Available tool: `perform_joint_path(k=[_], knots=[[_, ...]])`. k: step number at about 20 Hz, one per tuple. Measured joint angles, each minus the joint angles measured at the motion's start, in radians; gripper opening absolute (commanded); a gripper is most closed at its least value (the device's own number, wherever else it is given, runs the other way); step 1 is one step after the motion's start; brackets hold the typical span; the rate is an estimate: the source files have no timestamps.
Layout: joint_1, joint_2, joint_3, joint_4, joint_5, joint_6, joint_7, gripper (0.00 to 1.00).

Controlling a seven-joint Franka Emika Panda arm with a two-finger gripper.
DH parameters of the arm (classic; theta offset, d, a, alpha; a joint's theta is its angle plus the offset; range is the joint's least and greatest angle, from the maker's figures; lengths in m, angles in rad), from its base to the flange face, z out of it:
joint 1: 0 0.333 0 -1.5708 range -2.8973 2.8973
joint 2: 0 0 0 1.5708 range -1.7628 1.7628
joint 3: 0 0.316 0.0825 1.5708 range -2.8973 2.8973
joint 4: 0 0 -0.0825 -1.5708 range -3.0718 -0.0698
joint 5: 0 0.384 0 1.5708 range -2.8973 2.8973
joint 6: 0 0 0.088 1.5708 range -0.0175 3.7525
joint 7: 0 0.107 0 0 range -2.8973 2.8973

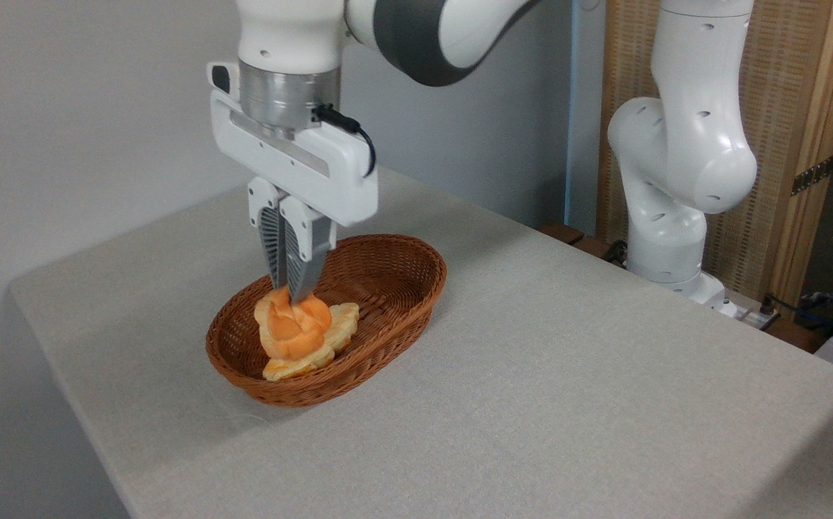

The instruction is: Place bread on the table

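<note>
The bread (292, 330), a small orange-golden roll with a knotted top, hangs from my gripper over the near end of the brown wicker basket (395, 288), clear of a pale yellow leaf-shaped loaf (330, 344). My gripper (290, 290) points straight down above it. Its two fingers are drawn close together and pinch the roll's top lobe. The table (532, 375) has a light grey-beige fabric top, and the basket stands left of its middle.
The arm's white base (676, 216) stands beyond the table's far right edge, with cables and a wooden screen behind it. A grey wall runs along the left side. The table's near left corner drops off close to the basket.
</note>
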Motion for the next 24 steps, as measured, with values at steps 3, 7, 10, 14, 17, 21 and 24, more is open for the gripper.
perform_joint_path(k=[3, 7, 10, 14, 17, 21, 24], knots=[[0.002, 0.008, 0.052, 0.0, 0.0, -0.01, 0.071, 0.22], [0.003, 0.03, 0.117, -0.003, 0.0, -0.016, 0.152, 0.7], [0.001, 0.063, 0.119, -0.007, 0.012, -0.016, 0.155, 0.97], [-0.001, 0.095, 0.117, -0.007, 0.015, -0.017, 0.155, 1.0], [-0.001, 0.095, 0.117, -0.006, 0.015, -0.017, 0.155, 1.0], [-0.001, 0.094, 0.117, -0.004, 0.015, -0.017, 0.155, 1.0], [-0.002, 0.089, 0.114, 0.005, 0.015, -0.017, 0.153, 1.0]])
